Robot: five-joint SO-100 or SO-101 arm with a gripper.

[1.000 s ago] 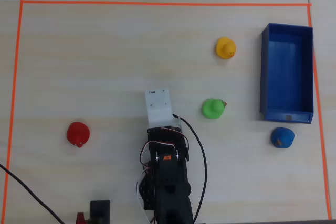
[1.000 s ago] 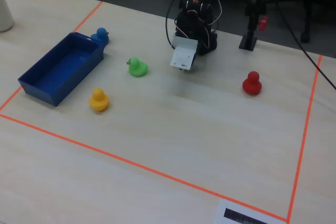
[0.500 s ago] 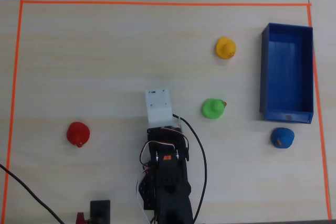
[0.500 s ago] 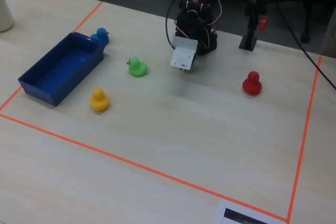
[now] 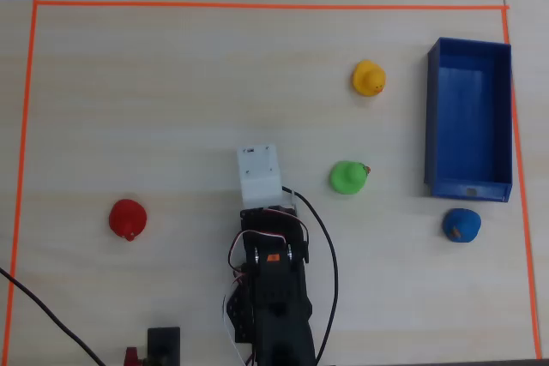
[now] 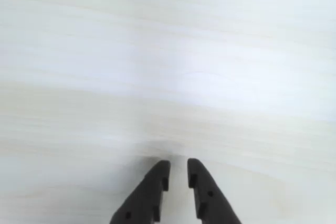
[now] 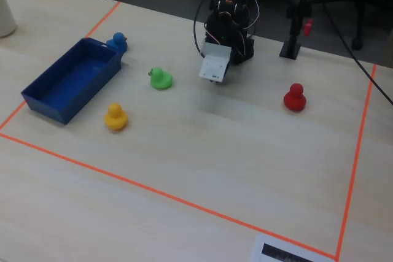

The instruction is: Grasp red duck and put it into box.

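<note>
The red duck (image 5: 128, 219) sits on the pale wood table at the left in the overhead view, and at the right (image 7: 295, 98) in the fixed view. The dark-blue box (image 5: 470, 117) lies open and empty at the far right of the overhead view, and at the left (image 7: 67, 84) in the fixed view. The arm is folded near the table's bottom edge, and its white wrist block (image 5: 260, 174) hides the fingers from above. In the wrist view my gripper (image 6: 178, 162) points at bare table, its black fingers only a narrow slit apart with nothing between them. The duck lies well to the left of the arm.
A green duck (image 5: 347, 177) sits just right of the wrist block. A yellow duck (image 5: 368, 78) stands left of the box, and a blue duck (image 5: 461, 225) below it. Orange tape (image 5: 257, 5) frames the work area. A black stand (image 5: 163, 345) and cables lie beside the arm's base.
</note>
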